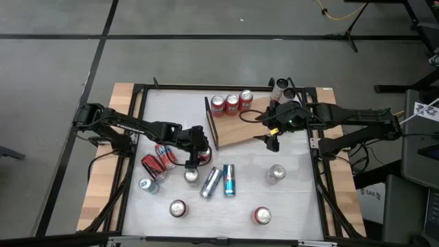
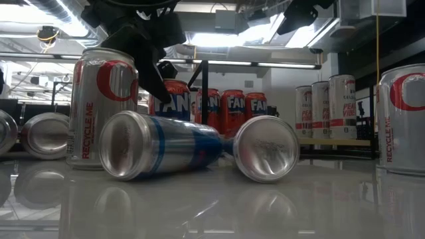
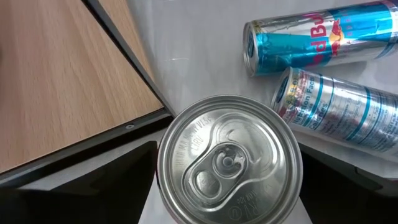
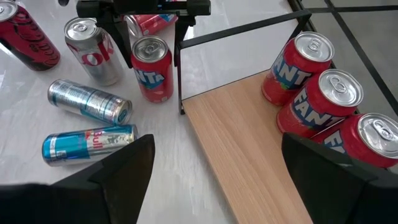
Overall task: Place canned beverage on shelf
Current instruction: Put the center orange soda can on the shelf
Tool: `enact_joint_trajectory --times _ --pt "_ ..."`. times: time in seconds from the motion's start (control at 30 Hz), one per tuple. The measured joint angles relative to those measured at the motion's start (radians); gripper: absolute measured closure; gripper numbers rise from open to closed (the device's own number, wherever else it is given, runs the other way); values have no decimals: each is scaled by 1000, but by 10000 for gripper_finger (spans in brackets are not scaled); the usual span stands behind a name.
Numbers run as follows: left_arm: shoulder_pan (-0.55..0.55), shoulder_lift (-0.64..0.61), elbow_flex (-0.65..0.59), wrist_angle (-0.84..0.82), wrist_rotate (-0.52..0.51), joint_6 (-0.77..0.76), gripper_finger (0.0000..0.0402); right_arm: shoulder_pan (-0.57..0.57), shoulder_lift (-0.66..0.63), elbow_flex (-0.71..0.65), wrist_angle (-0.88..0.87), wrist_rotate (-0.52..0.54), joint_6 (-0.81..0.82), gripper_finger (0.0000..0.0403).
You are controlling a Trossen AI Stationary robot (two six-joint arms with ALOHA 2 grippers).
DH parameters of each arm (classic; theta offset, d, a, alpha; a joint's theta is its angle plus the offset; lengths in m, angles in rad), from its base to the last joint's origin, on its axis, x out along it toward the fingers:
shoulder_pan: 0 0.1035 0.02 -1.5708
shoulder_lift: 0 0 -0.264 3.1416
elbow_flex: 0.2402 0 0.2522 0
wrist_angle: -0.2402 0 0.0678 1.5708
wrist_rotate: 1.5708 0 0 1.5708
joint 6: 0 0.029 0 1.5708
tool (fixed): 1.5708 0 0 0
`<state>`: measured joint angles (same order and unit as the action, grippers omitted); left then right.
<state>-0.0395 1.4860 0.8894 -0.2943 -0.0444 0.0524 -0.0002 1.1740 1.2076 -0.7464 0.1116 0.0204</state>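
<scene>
A red Fanta can (image 3: 227, 165) stands upright just off the near left of the shelf (image 1: 243, 130), a light-brown board with a thin dark rail (image 1: 211, 123) on its left short edge. My left gripper (image 1: 197, 152) is open around this can, which also shows in the right wrist view (image 4: 152, 71). Three more Fanta cans (image 1: 232, 103) stand in a row on the shelf's far edge. My right gripper (image 1: 273, 140) hangs wide open and empty over the shelf's near right corner. My left gripper has the Fanta can's top between its two open fingers (image 3: 112, 186), one on each side, but does not grip it. The fingers come from above, slanting down. The can is upright on the table.
Loose cans crowd the table's near half: two red ones lying at the left (image 1: 156, 161), two slim blue-and-silver ones lying side by side (image 1: 219, 180), and several silver and red ones upright (image 1: 276, 173). A black frame edges the table (image 1: 312, 147).
</scene>
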Motion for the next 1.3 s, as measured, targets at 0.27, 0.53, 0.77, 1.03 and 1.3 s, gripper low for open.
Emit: enact_joint_trajectory --times 0.27,0.53,0.77,1.03,1.3 --pt "0 0 0 0 9 -53 55 0 0 0 0 0 0 61" --pt "0 0 0 0 2 -51 6 0 0 0 0 0 0 61" --pt "-3 -5 0 0 2 -50 12 0 0 0 0 0 0 61" --pt "-9 -91 0 15 -27 -43 13 0 1 0 61 -1 0 61" --pt "-9 -227 1 -30 -50 -49 13 0 47 0 245 -148 1 61"
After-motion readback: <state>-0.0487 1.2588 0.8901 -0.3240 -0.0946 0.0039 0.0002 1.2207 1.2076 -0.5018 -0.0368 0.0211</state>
